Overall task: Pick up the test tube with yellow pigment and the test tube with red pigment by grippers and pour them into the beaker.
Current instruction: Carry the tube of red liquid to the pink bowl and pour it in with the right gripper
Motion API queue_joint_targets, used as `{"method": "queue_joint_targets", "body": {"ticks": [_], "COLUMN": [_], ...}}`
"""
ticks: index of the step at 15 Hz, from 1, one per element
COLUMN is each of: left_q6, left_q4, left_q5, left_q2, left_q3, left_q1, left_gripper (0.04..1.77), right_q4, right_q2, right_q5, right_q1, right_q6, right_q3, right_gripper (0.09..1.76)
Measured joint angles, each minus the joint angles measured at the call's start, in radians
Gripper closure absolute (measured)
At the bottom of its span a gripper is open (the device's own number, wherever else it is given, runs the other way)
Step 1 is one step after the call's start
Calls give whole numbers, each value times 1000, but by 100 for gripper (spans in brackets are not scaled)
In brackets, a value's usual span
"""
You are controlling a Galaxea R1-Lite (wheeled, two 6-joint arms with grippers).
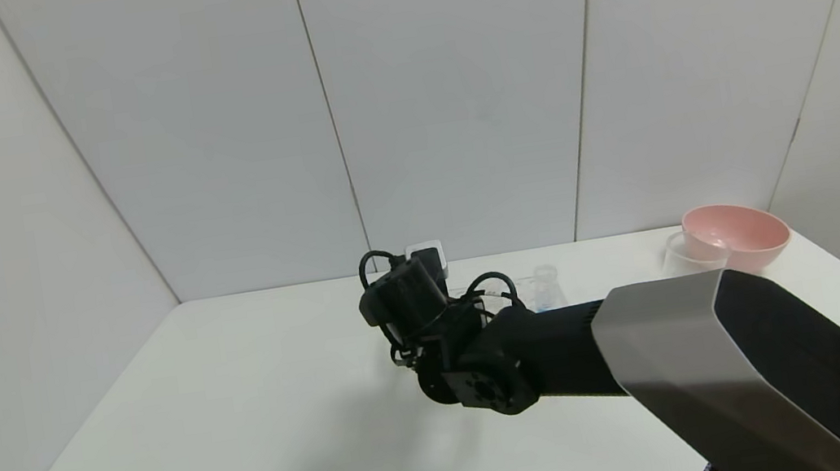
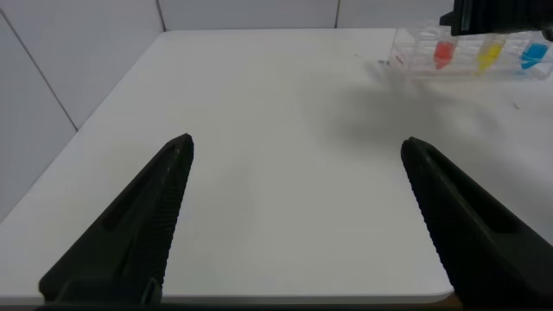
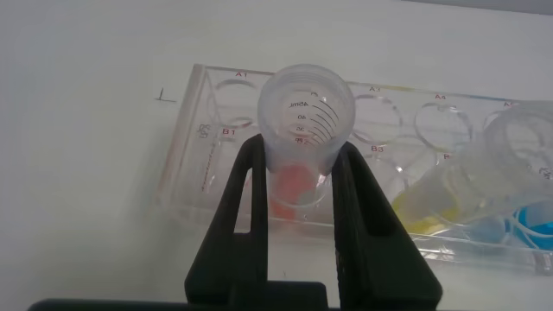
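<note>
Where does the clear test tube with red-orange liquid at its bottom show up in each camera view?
Head view: not visible, hidden behind the black right gripper.
Left wrist view: the red tube stands far off in the clear plastic rack, under the right gripper.
Right wrist view: centre, the tube clamped between the gripper's fingers.
Shared landmark: the rack.

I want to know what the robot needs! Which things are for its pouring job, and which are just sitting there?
For the job:
- test tube with red pigment, gripped by the right gripper
- test tube with yellow pigment, in the rack
- beaker
- left gripper, open, waiting

Just there:
- pink bowl
- blue tube
- clear rack
</note>
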Motion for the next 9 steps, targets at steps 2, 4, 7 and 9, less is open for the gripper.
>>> {"method": "queue_joint_targets", "body": {"ticks": [2,4,7,9], "left_q6": [0,0,0,0], "left_q4": [0,0,0,0], "left_q5": [0,0,0,0], "left_q2": [0,0,0,0], "left_q3": [0,0,0,0], "left_q1": [0,0,0,0], "left_gripper": [9,9,9,9], "right_q4": [-1,-1,0,4], "right_q2": [-20,-53,-106,-136], "right_q5": [1,1,3,3], "right_q1": [-1,-4,-5,-1], "right_q6": [-2,-6,-43,-63], "right_q3": [0,0,0,1], "right_gripper": [135,135,135,135]}}
